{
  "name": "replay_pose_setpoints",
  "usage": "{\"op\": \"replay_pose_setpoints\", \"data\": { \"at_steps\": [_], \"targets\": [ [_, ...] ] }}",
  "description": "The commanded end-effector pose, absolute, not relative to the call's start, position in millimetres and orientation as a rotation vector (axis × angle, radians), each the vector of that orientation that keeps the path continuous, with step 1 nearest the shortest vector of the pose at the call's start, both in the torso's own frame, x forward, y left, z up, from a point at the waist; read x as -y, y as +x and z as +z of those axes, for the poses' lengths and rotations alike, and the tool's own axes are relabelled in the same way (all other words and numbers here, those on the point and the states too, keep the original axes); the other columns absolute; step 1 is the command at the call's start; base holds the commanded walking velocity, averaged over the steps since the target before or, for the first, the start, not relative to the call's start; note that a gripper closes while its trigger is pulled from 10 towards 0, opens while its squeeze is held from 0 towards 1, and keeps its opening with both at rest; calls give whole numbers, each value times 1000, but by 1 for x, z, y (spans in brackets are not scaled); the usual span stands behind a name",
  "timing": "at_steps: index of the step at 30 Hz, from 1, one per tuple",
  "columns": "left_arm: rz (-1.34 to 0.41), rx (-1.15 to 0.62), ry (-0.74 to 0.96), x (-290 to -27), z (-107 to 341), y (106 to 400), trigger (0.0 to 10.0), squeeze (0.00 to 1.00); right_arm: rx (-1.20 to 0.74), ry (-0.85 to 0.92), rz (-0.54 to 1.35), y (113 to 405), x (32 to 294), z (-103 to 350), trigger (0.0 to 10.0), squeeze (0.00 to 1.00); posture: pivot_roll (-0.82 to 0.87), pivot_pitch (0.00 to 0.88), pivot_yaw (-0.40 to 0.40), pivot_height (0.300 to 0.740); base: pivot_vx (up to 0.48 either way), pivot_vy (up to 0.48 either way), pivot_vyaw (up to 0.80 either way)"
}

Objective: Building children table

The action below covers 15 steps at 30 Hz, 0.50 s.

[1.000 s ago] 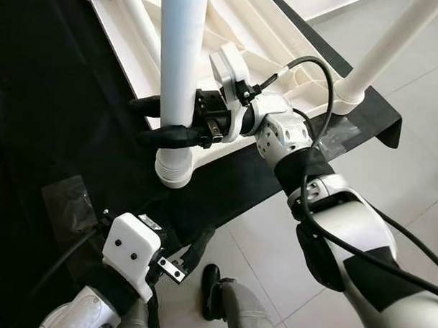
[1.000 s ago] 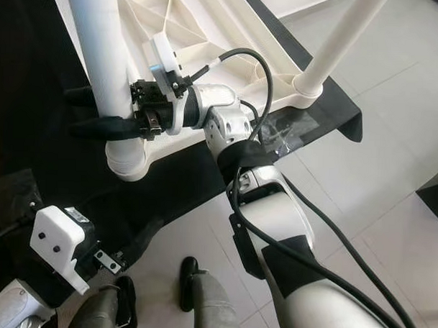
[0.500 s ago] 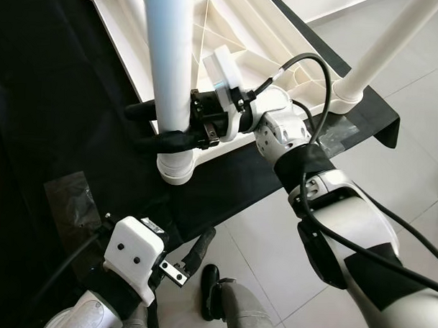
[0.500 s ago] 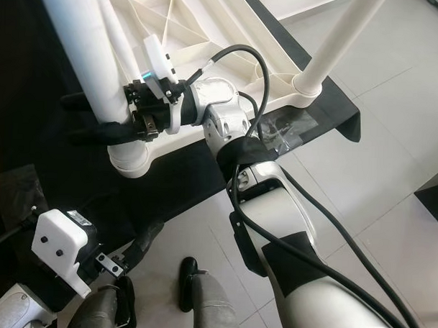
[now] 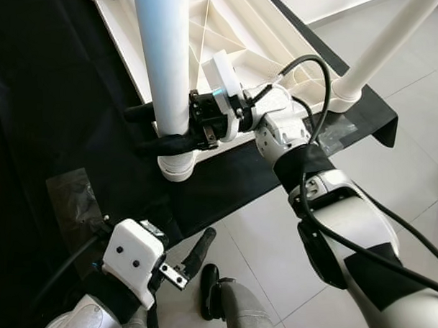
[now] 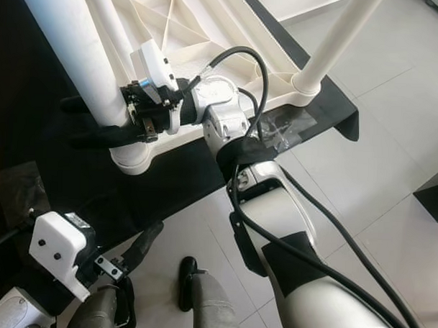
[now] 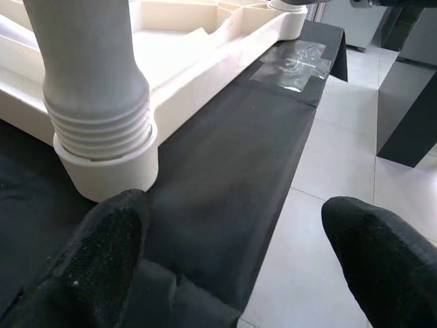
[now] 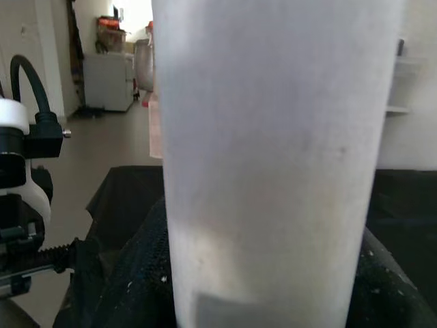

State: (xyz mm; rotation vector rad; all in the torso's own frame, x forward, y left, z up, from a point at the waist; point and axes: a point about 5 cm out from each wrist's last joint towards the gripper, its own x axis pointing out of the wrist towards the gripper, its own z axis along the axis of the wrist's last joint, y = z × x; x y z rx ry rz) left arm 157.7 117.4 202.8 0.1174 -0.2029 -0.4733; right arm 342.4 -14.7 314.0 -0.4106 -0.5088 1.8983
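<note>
The white children's table [image 5: 241, 35] lies upside down on a black cloth [image 5: 56, 93]. A white leg [image 5: 161, 61] stands in the near corner socket [image 5: 177, 165], its threaded end [image 7: 102, 130] sitting in the collar. My right gripper [image 5: 139, 128] is shut on this leg just above the socket, one black finger on each side, and the leg [image 8: 273, 157] fills the space between them. My left gripper [image 7: 239, 273] hangs low in front of that corner, open, with nothing between its fingers [image 7: 109, 246]. A second leg [image 5: 381, 47] stands at the far right corner.
Grey floor tiles [image 5: 392, 148] lie to the right and in front of the cloth's edge. A patch of clear tape [image 7: 293, 61] holds the cloth near the right corner. A dark cabinet [image 7: 410, 89] stands beyond. A person's foot [image 5: 211, 290] is near the cloth's front edge.
The right gripper has turned at the wrist while holding the leg, and the leg's top now leans further left. The left gripper has barely moved.
</note>
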Motion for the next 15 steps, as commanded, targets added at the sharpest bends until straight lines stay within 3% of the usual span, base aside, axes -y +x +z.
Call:
{"op": "replay_pose_setpoints", "data": {
  "at_steps": [1, 7, 15],
  "targets": [
    [-479, 191, 98, -115, 203, 153, 10000, 0, 296, -469, 1899, 349, 25, 276, 10000, 0, -77, 493, -141, 740, 0, 0, 0],
    [-480, 188, 93, -114, 203, 152, 10000, 0, 300, -461, 1871, 353, 31, 280, 10000, 0, -81, 501, -139, 740, 0, 0, 0],
    [-488, 183, 86, -113, 203, 151, 10000, 0, 247, -234, 1862, 356, 36, 280, 10000, 0, -81, 506, -138, 740, 0, 0, 0]
  ]
}}
